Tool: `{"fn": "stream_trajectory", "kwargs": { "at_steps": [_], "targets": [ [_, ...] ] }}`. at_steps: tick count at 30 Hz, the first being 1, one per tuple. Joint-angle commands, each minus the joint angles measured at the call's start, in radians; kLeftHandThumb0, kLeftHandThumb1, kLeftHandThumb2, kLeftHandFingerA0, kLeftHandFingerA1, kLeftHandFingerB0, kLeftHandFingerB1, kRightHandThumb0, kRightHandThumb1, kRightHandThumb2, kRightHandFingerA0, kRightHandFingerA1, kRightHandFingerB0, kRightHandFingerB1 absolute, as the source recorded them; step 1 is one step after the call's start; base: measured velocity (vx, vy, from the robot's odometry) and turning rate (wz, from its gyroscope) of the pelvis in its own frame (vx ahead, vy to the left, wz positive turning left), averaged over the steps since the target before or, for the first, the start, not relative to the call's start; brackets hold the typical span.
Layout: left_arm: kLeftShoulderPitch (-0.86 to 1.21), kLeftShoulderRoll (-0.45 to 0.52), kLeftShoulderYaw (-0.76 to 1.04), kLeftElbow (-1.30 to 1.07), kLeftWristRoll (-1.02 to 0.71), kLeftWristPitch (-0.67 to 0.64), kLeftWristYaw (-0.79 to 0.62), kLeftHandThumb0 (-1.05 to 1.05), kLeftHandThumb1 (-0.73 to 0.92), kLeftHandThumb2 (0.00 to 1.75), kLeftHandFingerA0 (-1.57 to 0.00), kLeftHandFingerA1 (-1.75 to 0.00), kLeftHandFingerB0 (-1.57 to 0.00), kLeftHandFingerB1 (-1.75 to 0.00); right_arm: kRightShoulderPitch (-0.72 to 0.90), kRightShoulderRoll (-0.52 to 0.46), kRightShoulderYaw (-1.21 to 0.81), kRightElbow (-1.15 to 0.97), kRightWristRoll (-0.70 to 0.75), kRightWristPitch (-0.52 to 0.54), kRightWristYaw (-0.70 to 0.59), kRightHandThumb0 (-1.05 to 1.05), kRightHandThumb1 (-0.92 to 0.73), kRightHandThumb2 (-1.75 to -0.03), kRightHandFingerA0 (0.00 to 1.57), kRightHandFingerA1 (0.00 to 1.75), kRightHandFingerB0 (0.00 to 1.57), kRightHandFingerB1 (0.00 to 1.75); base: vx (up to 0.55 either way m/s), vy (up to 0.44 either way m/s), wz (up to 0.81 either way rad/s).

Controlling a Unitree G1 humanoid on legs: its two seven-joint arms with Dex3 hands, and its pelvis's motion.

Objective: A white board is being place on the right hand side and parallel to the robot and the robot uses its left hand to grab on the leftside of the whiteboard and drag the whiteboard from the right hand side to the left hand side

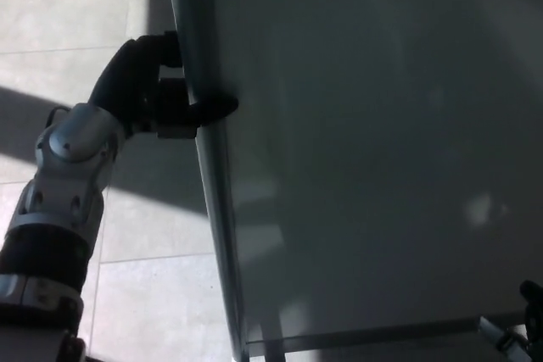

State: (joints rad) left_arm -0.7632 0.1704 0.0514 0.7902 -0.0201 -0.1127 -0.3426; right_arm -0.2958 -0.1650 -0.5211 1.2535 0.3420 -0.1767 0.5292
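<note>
- Right now the whiteboard (373, 150) fills most of my view, its grey face in shade, with its left edge running top to bottom just left of centre.
- Tiled floor (59, 14) lies to its left, striped with sun and shadow.
- My left robot hand (157, 95) is clamped on that left edge, one finger hooked over onto the board's face.
- My right robot hand is barely visible at the lower right corner; I cannot tell its state.
</note>
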Motion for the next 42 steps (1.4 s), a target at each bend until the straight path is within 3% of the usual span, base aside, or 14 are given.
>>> {"fn": "stream_trajectory", "kwargs": {
  "at_steps": [1,9,17,19,21,27,28,30,31,32,34,37,38,42],
  "targets": [
    [0.047,0.086,0.036,-0.004,-0.015,-0.055,-0.024,-0.19,0.63,0.59,-1.08,-0.75,-0.84,-0.51,-0.002,-0.016,-0.002,-0.002,0.010,-0.007,-0.015,-0.48,-0.69,-0.87,0.62,0.62,0.20,0.41,0.00,0.000,0.00],
    [0.078,0.179,0.084,-0.035,-0.045,-0.018,-0.074,-0.17,0.66,0.60,-1.03,-0.81,-0.79,-0.51,-0.016,-0.010,-0.008,0.003,0.018,0.006,-0.013,-0.40,-0.83,-0.64,0.69,0.53,0.25,0.28,0.00,0.000,0.00],
    [0.120,0.274,0.178,-0.068,-0.121,-0.014,-0.165,-0.12,0.66,0.63,-0.94,-0.99,-0.79,-0.58,-0.021,-0.009,-0.007,0.001,0.016,0.002,-0.020,-0.40,-0.83,-0.64,0.65,0.52,0.25,0.29,0.00,0.000,0.00],
    [0.128,0.287,0.193,-0.076,-0.130,0.006,-0.169,-0.08,0.66,0.59,-0.94,-1.04,-0.78,-0.56,-0.019,-0.010,-0.004,0.001,0.012,-0.002,-0.019,-0.49,-0.70,-0.86,0.59,0.60,0.19,0.40,0.00,0.000,0.00],
    [0.122,0.304,0.232,-0.057,-0.169,0.049,-0.205,-0.03,0.66,0.60,-0.88,-1.30,-0.77,-0.58,-0.016,-0.010,0.001,0.000,0.006,-0.009,-0.029,-0.48,-0.70,-0.86,0.60,0.60,0.19,0.40,0.00,0.000,0.00],
    [0.100,0.384,0.258,0.029,-0.119,-0.013,-0.168,-0.04,0.73,0.60,-0.90,-0.98,-0.77,-0.54,-0.020,-0.007,0.003,0.001,0.009,-0.005,-0.033,-0.48,-0.70,-0.86,0.62,0.61,0.19,0.40,0.00,0.000,0.00],
    [0.091,0.403,0.266,0.050,-0.127,0.001,-0.183,-0.09,0.69,0.62,-0.89,-1.07,-0.76,-0.54,-0.020,-0.006,-0.001,0.002,0.015,0.001,-0.025,-0.39,-0.84,-0.65,0.68,0.53,0.24,0.28,0.00,0.000,0.00],
    [0.080,0.431,0.259,0.079,-0.099,-0.020,-0.162,-0.13,0.67,0.65,-0.94,-0.96,-0.77,-0.55,-0.018,-0.006,0.000,0.003,0.013,-0.001,-0.025,-0.48,-0.70,-0.86,0.62,0.61,0.18,0.40,0.00,0.000,0.00],
    [0.057,0.454,0.262,0.130,-0.087,-0.059,-0.146,-0.11,0.66,0.63,-0.92,-0.91,-0.79,-0.55,-0.018,-0.005,0.003,0.002,0.009,-0.005,-0.032,-0.39,-0.84,-0.65,0.66,0.52,0.24,0.29,0.00,0.000,0.00],
    [0.045,0.468,0.265,0.161,-0.087,-0.087,-0.146,-0.05,0.67,0.59,-0.90,-0.76,-0.80,-0.53,-0.014,-0.004,0.006,0.000,0.005,-0.013,-0.034,-0.47,-0.71,-0.86,0.60,0.60,0.18,0.39,0.00,0.000,0.00],
    [0.027,0.493,0.257,0.203,-0.070,-0.116,-0.129,-0.04,0.67,0.60,-0.90,-0.71,-0.81,-0.54,-0.015,-0.005,0.002,0.003,0.011,-0.006,-0.031,-0.39,-0.84,-0.65,0.69,0.52,0.23,0.28,0.00,0.000,0.00],
    [-0.002,0.526,0.260,0.256,-0.073,-0.125,-0.141,0.00,0.67,0.59,-0.88,-0.69,-0.83,-0.54,-0.019,-0.005,0.000,0.001,0.015,-0.003,-0.024,-0.48,-0.71,-0.87,0.61,0.61,0.19,0.40,0.00,0.000,0.00],
    [-0.010,0.537,0.259,0.272,-0.072,-0.121,-0.144,-0.03,0.66,0.59,-0.91,-0.76,-0.85,-0.53,-0.020,-0.005,-0.001,0.001,0.016,-0.002,-0.025,-0.40,-0.84,-0.65,0.67,0.52,0.24,0.28,0.00,0.000,0.00],
    [-0.027,0.579,0.252,0.321,-0.061,-0.123,-0.151,-0.05,0.65,0.59,-0.91,-0.82,-0.84,-0.53,-0.021,-0.004,-0.002,0.002,0.016,0.001,-0.035,-0.40,-0.84,-0.65,0.66,0.52,0.24,0.28,0.00,0.000,0.00]
  ]
}}
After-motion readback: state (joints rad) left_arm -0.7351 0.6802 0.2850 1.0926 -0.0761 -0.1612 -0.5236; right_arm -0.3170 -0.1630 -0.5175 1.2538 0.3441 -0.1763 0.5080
